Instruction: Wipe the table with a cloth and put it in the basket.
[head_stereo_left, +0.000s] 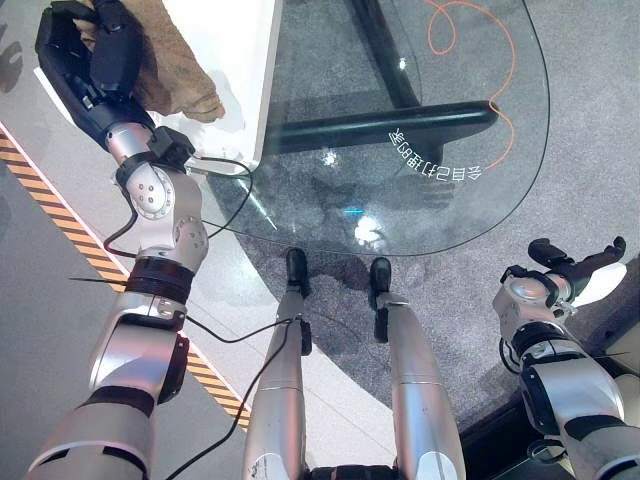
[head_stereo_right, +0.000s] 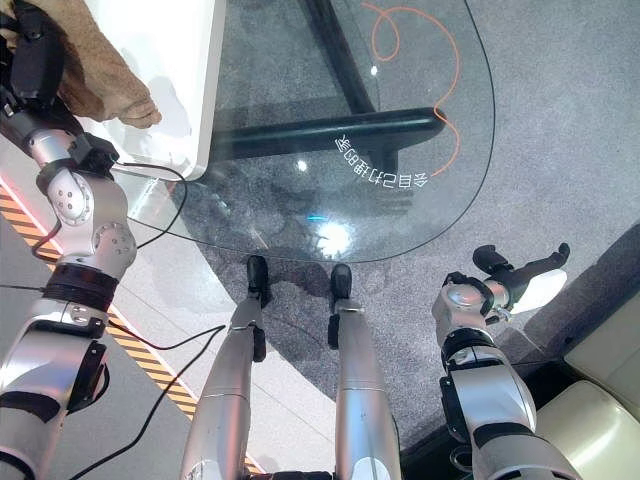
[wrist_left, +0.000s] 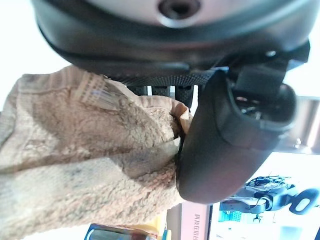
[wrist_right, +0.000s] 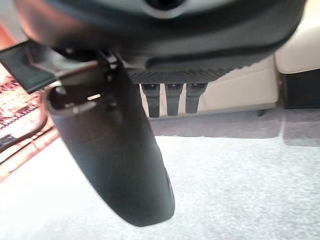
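Left hand (head_stereo_left: 85, 50) is clamped on the tan cloth (wrist_left: 75, 165) over the white table (head_stereo_left: 235, 60) — holding it up in the air; basket drop comes next. Right hand (head_stereo_right: 520, 275) hangs empty, fingers loose.

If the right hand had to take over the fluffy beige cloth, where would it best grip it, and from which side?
Probably the loose lower corner of the fluffy beige cloth, which hangs free over the white surface. The left hand already bunches the upper part in its fingers, so the right hand should come from the glass table side.
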